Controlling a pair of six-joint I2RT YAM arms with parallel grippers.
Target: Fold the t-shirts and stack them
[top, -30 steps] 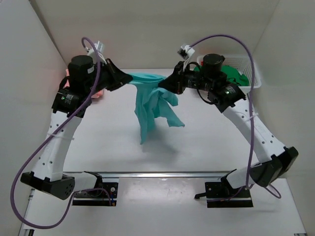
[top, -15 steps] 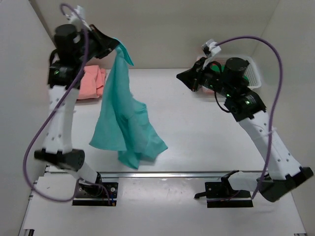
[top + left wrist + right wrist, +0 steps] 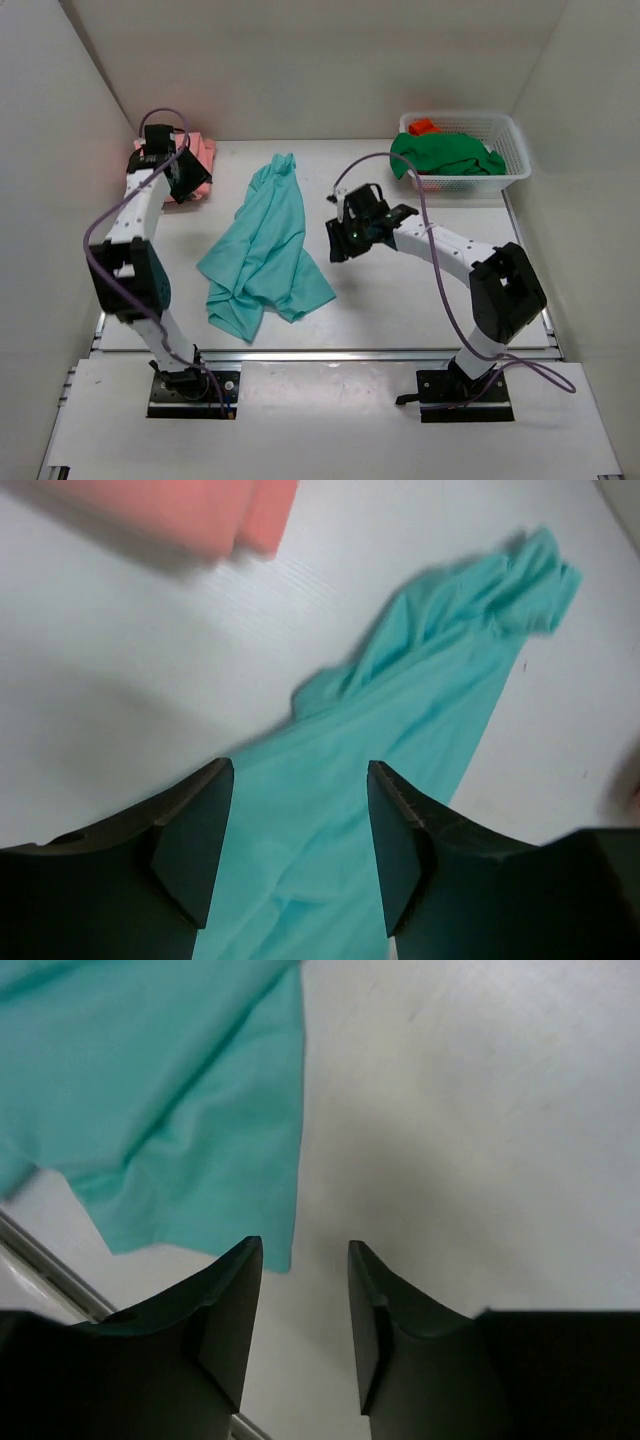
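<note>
The teal t-shirt [image 3: 262,250] lies crumpled and spread lengthwise on the table, left of centre. A folded salmon pink t-shirt [image 3: 200,150] rests at the back left. The dark green t-shirt [image 3: 445,152] is heaped in the white basket [image 3: 512,140]. My left gripper [image 3: 192,186] hovers open between the pink shirt and the teal one; in the left wrist view the teal t-shirt [image 3: 420,670] shows under its open gripper [image 3: 300,780], which holds nothing. My right gripper [image 3: 337,243] stands open just right of the teal shirt, with bare table under its gripper [image 3: 305,1252] and the teal t-shirt's hem [image 3: 170,1090] beside it.
An orange item [image 3: 423,126] lies at the basket's back corner. White walls close in the table on the left, back and right. A metal rail [image 3: 330,352] runs along the near edge by the arm bases.
Both grippers have opened and let go of the teal t-shirt, which dropped from hanging in the air onto the table. Both arms have come down low.
</note>
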